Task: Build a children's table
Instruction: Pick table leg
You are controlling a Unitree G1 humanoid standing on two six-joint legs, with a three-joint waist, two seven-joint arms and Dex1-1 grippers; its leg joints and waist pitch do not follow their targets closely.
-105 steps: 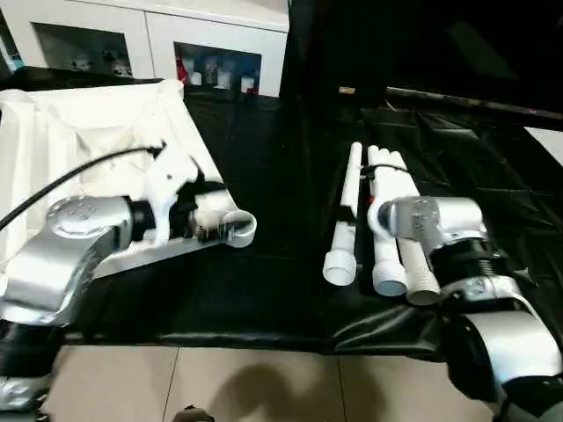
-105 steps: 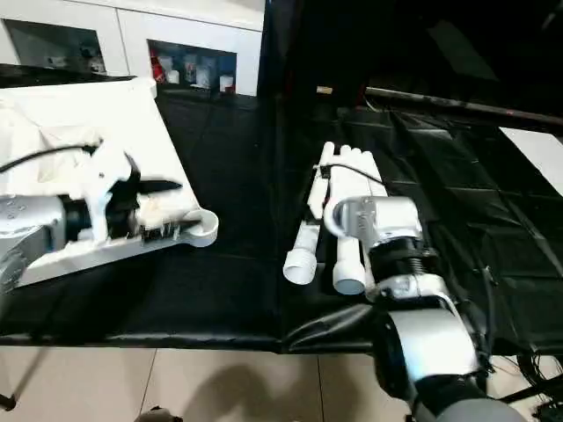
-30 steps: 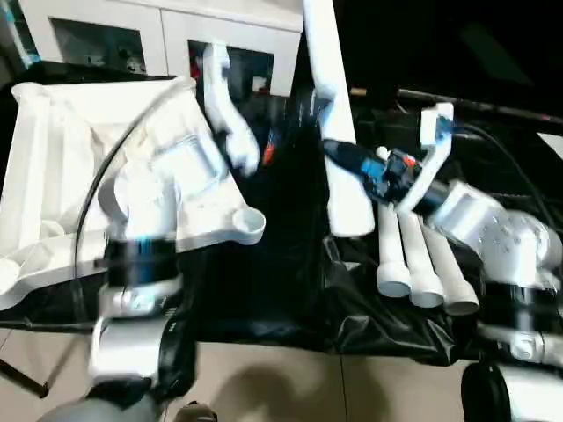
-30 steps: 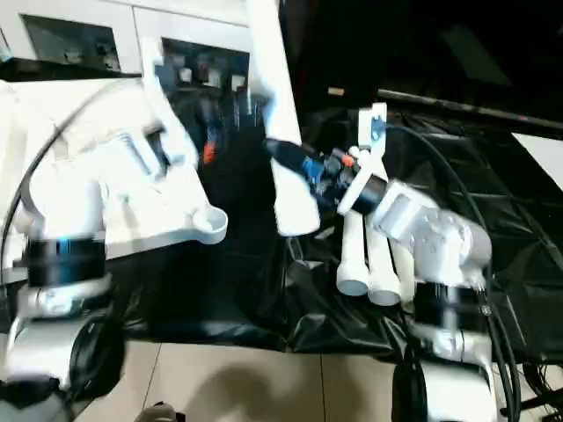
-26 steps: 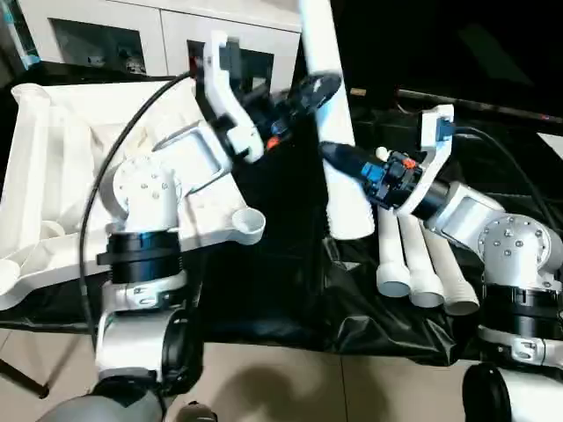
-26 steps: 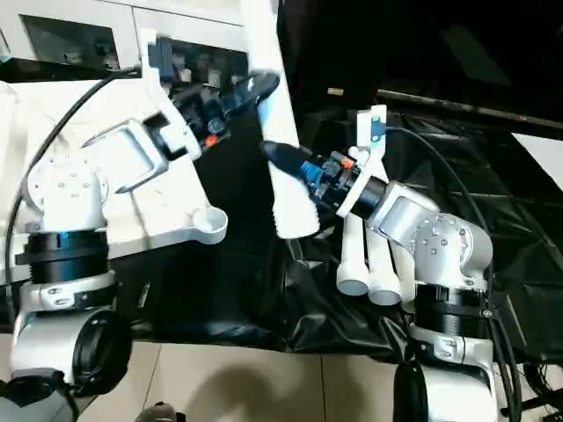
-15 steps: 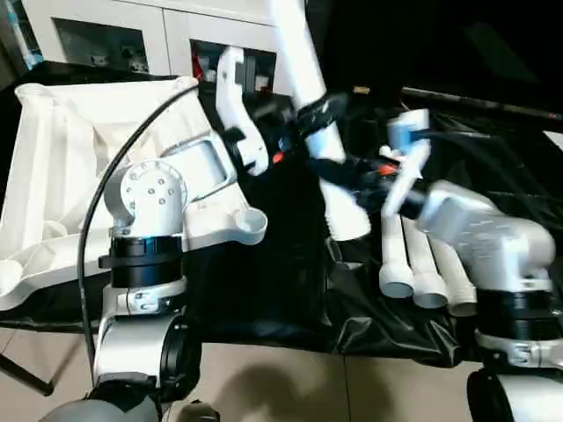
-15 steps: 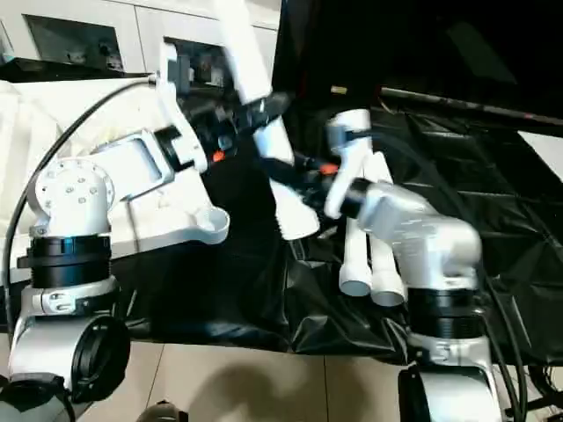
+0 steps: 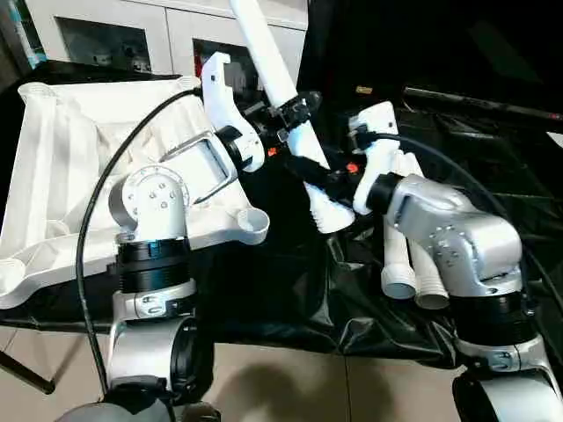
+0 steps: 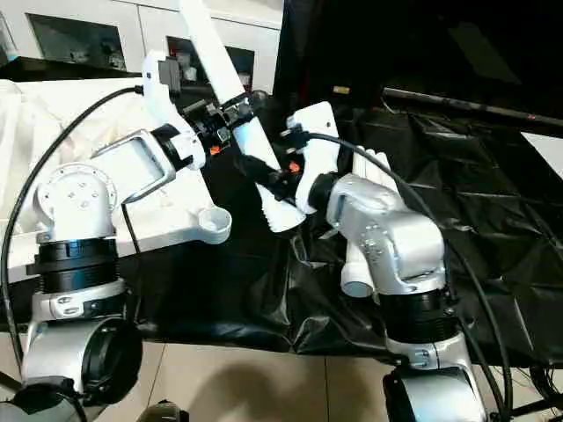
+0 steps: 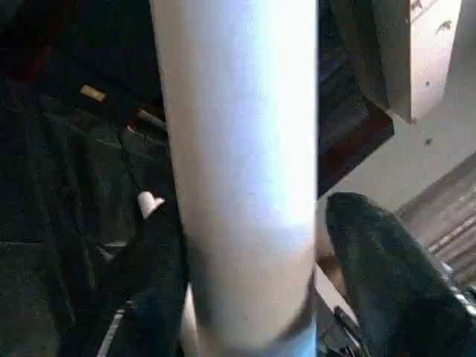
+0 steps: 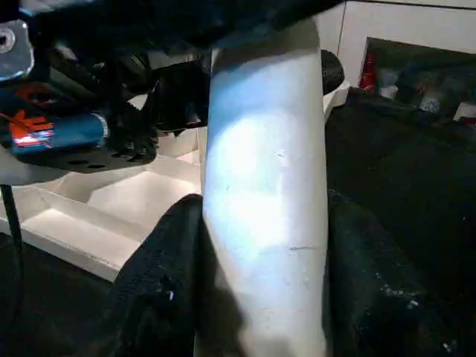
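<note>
I get even, fairly bright light from above in the head views, sharp throughout; the black cloth (image 9: 493,149) swallows detail at upper right. In my wrist views the white leg (image 11: 238,171) is soft, with glare

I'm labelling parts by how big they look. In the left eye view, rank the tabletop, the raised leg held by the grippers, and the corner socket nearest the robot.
1. Tabletop, plainly largest.
2. Raised leg, long but slim; it stands nearer the camera, so it may look larger than it is.
3. Corner socket, smallest.
</note>
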